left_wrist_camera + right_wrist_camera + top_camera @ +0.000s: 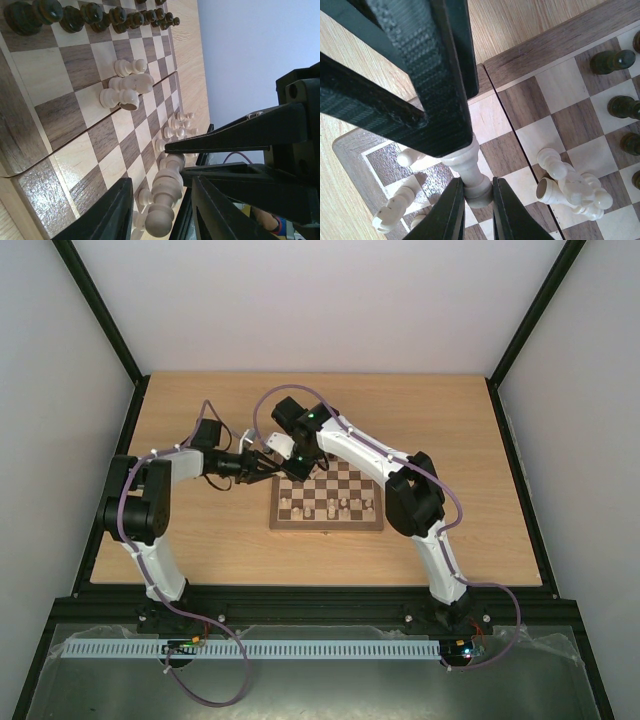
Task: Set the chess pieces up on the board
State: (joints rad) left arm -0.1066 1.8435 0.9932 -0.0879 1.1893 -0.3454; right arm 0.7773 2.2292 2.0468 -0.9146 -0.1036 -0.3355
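The board (325, 527) lies mid-table, and both grippers meet over its far left corner. My right gripper (478, 187) is shut on the base of a tall cream piece (468, 161) and holds it tilted in the air above the board. My left gripper (162, 182) is open, with its jaws on either side of that piece's round head (161, 220) and a gap on each side. The right gripper's fingers (225, 141) cross the left wrist view. The left gripper's fingers (440, 75) hide the top of the piece in the right wrist view.
Several cream pieces stand in a cluster (572, 189) (125, 91) near mid-board, with one lying on its side. More cream pieces (395, 212) stand along the board's near edge. Dark pieces (612, 60) (75, 17) stand in a row along one board edge. Bare wooden tabletop (450, 430) surrounds the board.
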